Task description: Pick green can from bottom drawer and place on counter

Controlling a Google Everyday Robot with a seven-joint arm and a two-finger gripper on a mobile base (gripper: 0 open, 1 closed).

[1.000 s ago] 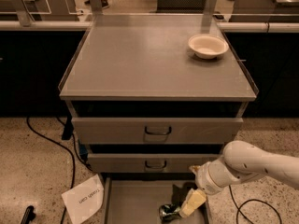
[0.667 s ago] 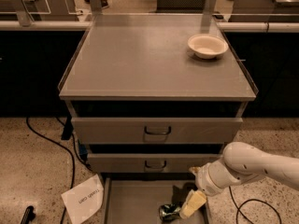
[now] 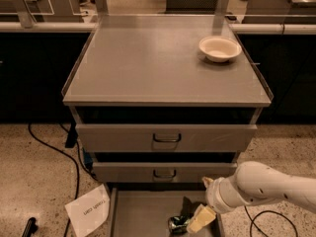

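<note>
Green can lies in the open bottom drawer, touching the fingers on their left. Whether the fingers are open or closed on it, cannot tell. Bowl sits far above them on the table. Paper lies on the floor, well left.

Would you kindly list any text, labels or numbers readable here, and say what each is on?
"Trash can", tilted: on the white paper sheet on the floor, left of the bottom drawer.
Green can, beside the gripper in that drawer: any print is unreadable.
White bowl, counter: no text seen.
</note>
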